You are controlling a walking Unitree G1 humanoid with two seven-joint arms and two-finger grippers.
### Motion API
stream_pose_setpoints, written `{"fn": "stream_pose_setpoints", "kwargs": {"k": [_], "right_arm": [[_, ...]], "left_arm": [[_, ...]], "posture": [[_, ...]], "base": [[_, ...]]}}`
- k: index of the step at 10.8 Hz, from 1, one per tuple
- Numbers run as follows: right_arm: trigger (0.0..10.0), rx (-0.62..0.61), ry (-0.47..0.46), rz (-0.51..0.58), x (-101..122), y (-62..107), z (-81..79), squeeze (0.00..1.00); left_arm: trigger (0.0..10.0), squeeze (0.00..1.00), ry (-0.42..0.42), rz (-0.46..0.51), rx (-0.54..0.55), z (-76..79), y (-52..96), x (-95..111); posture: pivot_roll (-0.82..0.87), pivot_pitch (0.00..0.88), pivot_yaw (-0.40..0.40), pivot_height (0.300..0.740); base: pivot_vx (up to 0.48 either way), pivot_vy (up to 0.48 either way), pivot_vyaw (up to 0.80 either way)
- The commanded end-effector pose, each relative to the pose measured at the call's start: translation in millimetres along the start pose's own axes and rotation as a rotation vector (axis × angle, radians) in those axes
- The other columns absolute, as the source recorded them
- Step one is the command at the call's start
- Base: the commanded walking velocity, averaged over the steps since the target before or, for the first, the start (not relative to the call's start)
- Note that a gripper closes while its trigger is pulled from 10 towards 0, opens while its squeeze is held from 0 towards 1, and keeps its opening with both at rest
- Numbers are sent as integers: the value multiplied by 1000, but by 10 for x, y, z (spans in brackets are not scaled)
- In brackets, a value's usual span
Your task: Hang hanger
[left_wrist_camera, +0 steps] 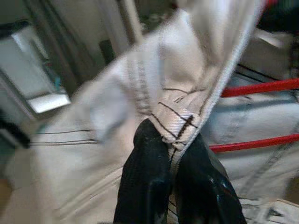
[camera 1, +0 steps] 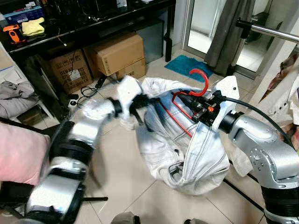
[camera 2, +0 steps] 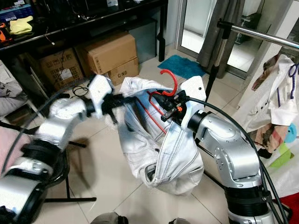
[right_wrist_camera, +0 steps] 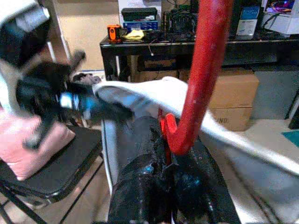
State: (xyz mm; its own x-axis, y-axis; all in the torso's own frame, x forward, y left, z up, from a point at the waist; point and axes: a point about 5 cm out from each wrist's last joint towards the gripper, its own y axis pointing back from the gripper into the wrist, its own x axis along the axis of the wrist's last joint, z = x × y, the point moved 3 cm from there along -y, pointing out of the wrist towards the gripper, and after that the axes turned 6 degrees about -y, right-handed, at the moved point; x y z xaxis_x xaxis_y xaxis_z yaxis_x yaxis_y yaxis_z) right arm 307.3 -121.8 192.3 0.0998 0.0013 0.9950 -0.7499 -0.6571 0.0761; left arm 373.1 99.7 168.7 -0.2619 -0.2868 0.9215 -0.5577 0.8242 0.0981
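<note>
Hanger (camera 1: 196,88), red, sits at centre right of the head view, its neck pinched between the pressed-together fingers (right_wrist_camera: 140,182) of the right gripper (camera 1: 202,111), hook curving upward. A pale denim garment (camera 1: 182,149) hangs on it, bunched and sagging toward the tiled floor (camera 1: 117,177). The left gripper (camera 1: 140,106), at centre left, has its fingers (left_wrist_camera: 145,186) clamped on a seamed edge of the same garment. Cardboard boxes (camera 1: 117,56) sit under a dark tabletop (camera 1: 93,23) at upper left; a metal rail (camera 1: 271,31) crosses the upper right.
</note>
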Motion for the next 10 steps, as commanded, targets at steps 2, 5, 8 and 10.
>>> {"fn": "stream_pose_setpoints", "kwargs": {"k": [2,5,8,10], "right_arm": [[0,45,80,-85,-120,-2,-64,0],[0,29,94,-181,-316,0,-64,0],[0,46,117,-251,-475,91,-106,0],[0,19,95,-211,-444,181,-71,0]], "left_arm": [[0,0,13,68,23,-223,196,272],[0,0,26,146,-20,-337,288,576],[0,0,-11,59,183,-740,467,569],[0,0,-77,-71,263,-931,667,414]], "posture": [[14,0,81,740],[19,0,78,740],[10,0,88,740],[8,0,91,740]], "base": [[0,0,0],[0,0,0],[0,0,0],[0,0,0]]}}
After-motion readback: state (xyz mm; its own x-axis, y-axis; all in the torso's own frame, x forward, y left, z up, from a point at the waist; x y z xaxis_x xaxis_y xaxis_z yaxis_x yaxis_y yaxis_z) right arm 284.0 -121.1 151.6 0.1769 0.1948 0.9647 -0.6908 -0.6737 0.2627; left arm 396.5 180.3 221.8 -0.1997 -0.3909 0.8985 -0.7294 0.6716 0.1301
